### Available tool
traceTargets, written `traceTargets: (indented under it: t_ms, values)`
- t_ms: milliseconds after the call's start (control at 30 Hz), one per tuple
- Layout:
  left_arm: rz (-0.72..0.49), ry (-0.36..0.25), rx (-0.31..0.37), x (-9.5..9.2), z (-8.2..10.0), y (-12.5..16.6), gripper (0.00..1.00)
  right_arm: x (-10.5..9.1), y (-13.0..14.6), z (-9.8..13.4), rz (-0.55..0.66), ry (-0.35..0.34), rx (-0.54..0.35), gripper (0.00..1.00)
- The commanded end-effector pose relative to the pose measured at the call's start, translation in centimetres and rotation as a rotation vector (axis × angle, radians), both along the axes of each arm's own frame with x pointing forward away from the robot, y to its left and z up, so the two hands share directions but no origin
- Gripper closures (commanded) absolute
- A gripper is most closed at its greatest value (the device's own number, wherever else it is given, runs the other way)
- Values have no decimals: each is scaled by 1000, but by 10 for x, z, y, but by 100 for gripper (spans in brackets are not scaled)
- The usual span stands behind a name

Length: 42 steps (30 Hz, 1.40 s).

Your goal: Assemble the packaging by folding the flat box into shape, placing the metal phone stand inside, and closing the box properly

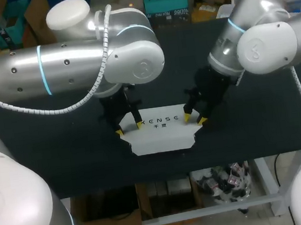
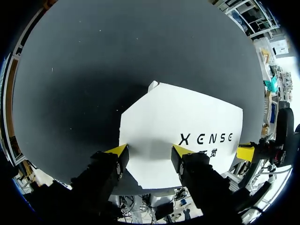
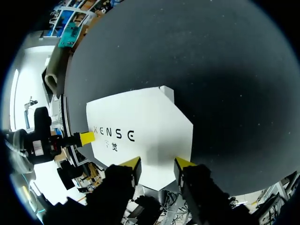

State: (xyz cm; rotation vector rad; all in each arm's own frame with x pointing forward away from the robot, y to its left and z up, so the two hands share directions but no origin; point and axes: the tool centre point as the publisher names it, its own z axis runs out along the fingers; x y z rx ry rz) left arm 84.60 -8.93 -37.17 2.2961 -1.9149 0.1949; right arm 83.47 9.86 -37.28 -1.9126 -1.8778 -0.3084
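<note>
The black worktop (image 1: pixel 62 149) spread under both arms. My left arm (image 1: pixel 53 69) and my right arm (image 1: pixel 262 40) reached in over its middle. The flat white box (image 1: pixel 161 135) lay unfolded near the worktop's robot-side edge. The left pincer (image 1: pixel 129 128) stood released, yellow tips spread at the cardboard's left end. The right pincer (image 1: pixel 194 119) was likewise released at the right end, grasping nothing.

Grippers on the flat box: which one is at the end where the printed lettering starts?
The left gripper; the right gripper is at the flat box's other end.
</note>
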Motion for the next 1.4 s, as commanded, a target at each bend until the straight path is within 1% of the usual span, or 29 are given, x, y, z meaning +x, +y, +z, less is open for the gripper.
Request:
traceTargets:
  t_ms: [33, 267, 333, 767, 1000, 1167, 1400]
  values:
    - [2, -15, 5, -5, -3, -4, 37, -5, 1, -6, -20, -15, -1, 53]
    - [-3, -22, 5, -7, -4, -4, 36, -7, 1, -9, -53, -34, 15, 53]
    - [-5, -26, 0, -8, -5, -4, 38, -7, 1, -9, -57, -40, 17, 53]
    - [-21, -56, -33, -15, -8, -6, 39, -4, 4, -9, -75, -77, 63, 54]
    - [-27, -66, -39, -18, -8, -9, 38, -6, 2, -13, -86, -78, 76, 54]
    - [-30, -69, -38, -19, -8, -12, 41, -6, 2, -15, -91, -75, 89, 54]
    - [-35, -78, -37, -25, -6, -17, 42, 2, 5, -18, -80, -70, 103, 54]
